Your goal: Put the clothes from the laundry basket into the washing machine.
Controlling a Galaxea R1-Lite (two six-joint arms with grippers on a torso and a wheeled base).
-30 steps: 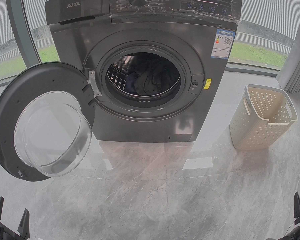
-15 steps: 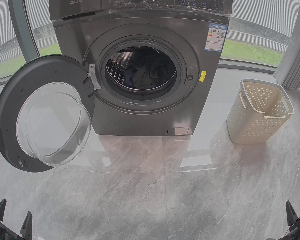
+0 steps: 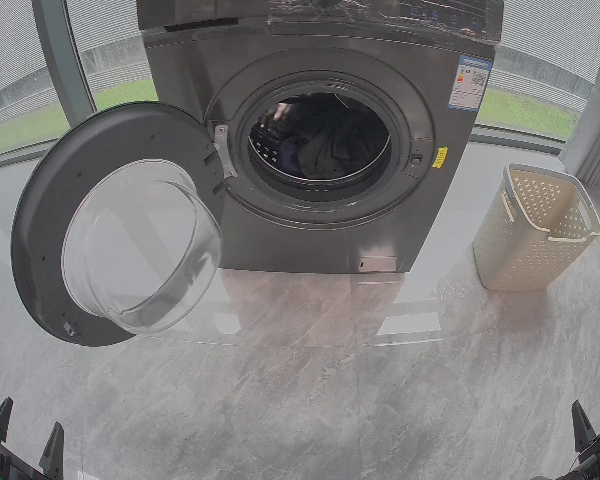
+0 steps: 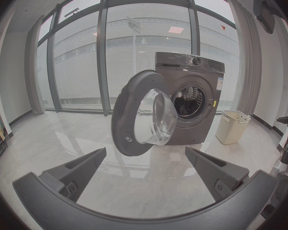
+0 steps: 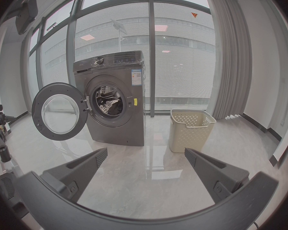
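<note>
The left gripper [image 4: 145, 149] has two dark grey, wedge-shaped fingers [image 4: 76, 171] that taper to blunt tips with a finely textured inner face. Each finger carries a round screw [image 4: 73, 188] near its root, and both sit on a broad curved bar [image 4: 144, 219] of the same matt grey plastic. The right gripper [image 5: 146, 149] is built alike, with a thin black cable [image 5: 254, 224] at its outer edge, and from the head view both pairs look like black pointed spikes.

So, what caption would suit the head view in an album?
Washing machine, door open, dark clothes inside, empty laundry basket beside it.
</note>
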